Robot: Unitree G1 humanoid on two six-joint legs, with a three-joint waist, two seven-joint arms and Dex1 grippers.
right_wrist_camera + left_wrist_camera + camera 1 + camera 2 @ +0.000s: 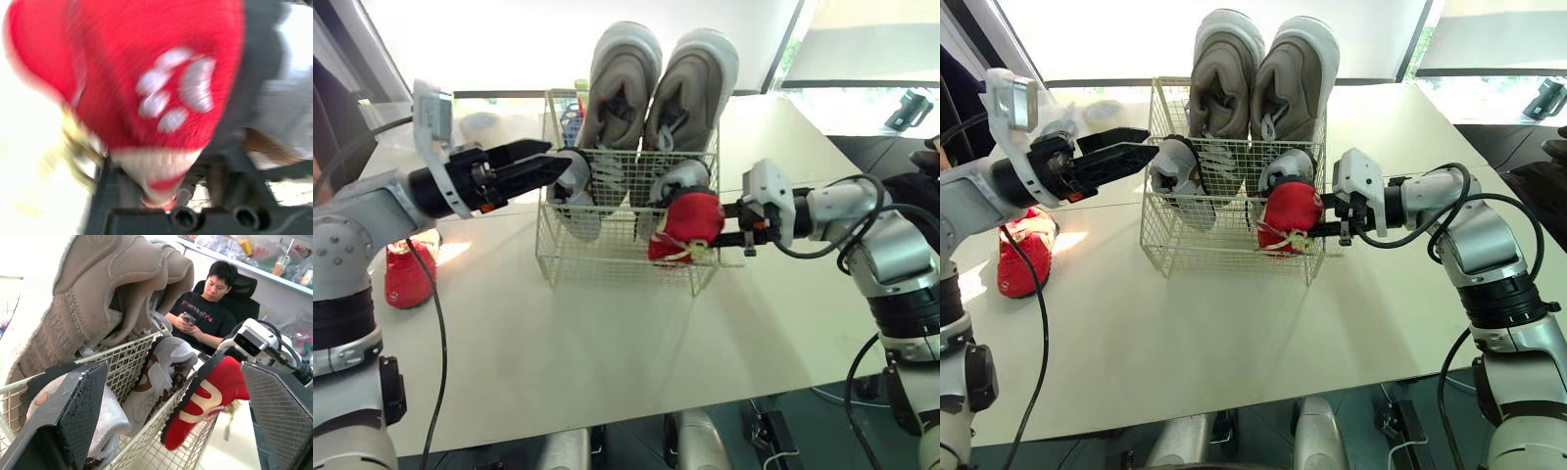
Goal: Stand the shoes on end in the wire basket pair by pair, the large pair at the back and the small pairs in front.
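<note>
A white wire basket (607, 266) stands on the table's middle. The large beige pair (656, 83) stands on end at its back. In front of that pair stand two small grey shoes, one at the left (579, 186) and one further right (683, 179). My right gripper (724, 223) is opening around a red shoe (688, 223) at the basket's front right corner; whether it is inside the wire I cannot tell. The left gripper (548, 159) is open, its fingers (73, 416) pointing at the left grey shoe from the basket's left side. A second red shoe (408, 274) lies on the table at the far left.
The pale table (607, 362) has free room in front of the basket. A person (208, 308) sits beyond the table's far right side, looking at a phone. A black object (908, 108) lies at the back right.
</note>
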